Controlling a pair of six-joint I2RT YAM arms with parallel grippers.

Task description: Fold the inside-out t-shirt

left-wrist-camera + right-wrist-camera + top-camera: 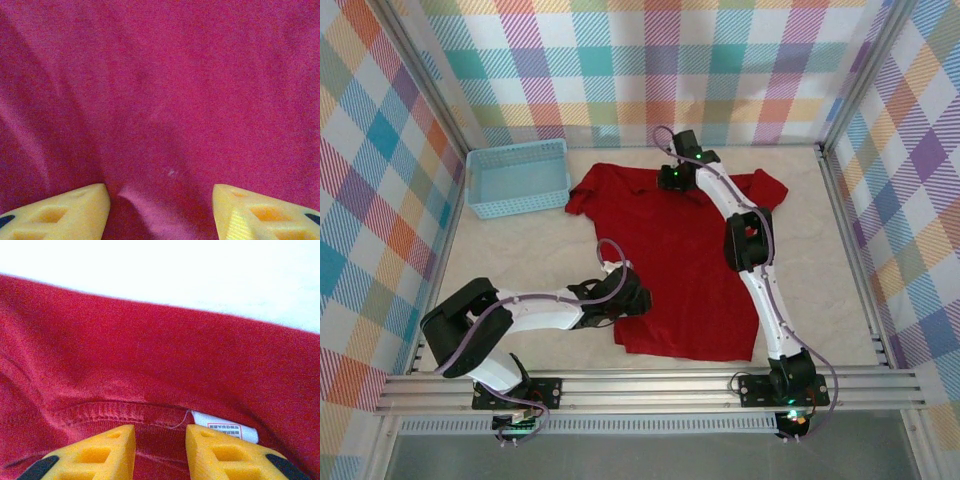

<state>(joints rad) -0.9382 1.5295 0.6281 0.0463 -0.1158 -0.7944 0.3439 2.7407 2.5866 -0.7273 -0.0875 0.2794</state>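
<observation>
Basket (517,178), light blue, sits far left on the tabletop (520,260), apart from the red inside-out t-shirt (690,280) spread out at centre. Left end effector (159,197) rests on the shirt's lower left edge, fingers partly open over plain cloth. Right end effector (160,435) straddles the collar; its wrist camera picks out a pale neck label (225,431) beside one finger; whether it pinches is unclear.

Cell surroundings, top view.
Light-blue latticed plastic basket (520,209) sits upright at the far left of the pale table (520,262), close to the left wall. Pastel plaid walls (650,60) enclose three sides. Aluminium rails (650,385) run along the near edge.
</observation>
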